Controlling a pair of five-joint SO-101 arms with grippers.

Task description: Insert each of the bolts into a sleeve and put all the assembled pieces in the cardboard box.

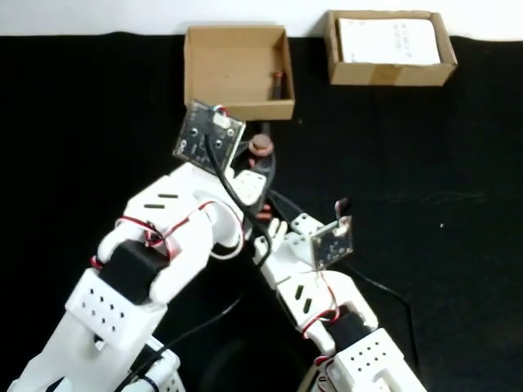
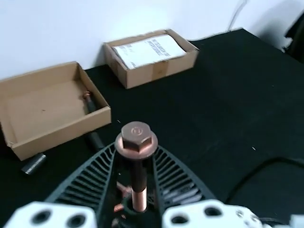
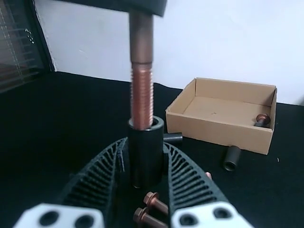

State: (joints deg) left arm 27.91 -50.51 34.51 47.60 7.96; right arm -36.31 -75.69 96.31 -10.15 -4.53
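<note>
My left gripper (image 2: 137, 154) is shut on a copper bolt (image 2: 137, 140), held head up and shank down. My right gripper (image 3: 146, 149) is shut on a black sleeve (image 3: 146, 156) standing upright directly below. The bolt's threaded end (image 3: 141, 102) sits in the sleeve's mouth. In the high view both grippers meet just in front of the open cardboard box (image 1: 204, 73), with the bolt head (image 1: 261, 146) on top. One assembled piece (image 1: 278, 84) lies along the box's right wall.
Two loose sleeves (image 3: 232, 157) (image 3: 173, 138) lie on the black table in front of the box. Two loose bolts (image 3: 152, 202) lie under my right gripper. A second box (image 1: 391, 65) with a paper sheet stands at the back right.
</note>
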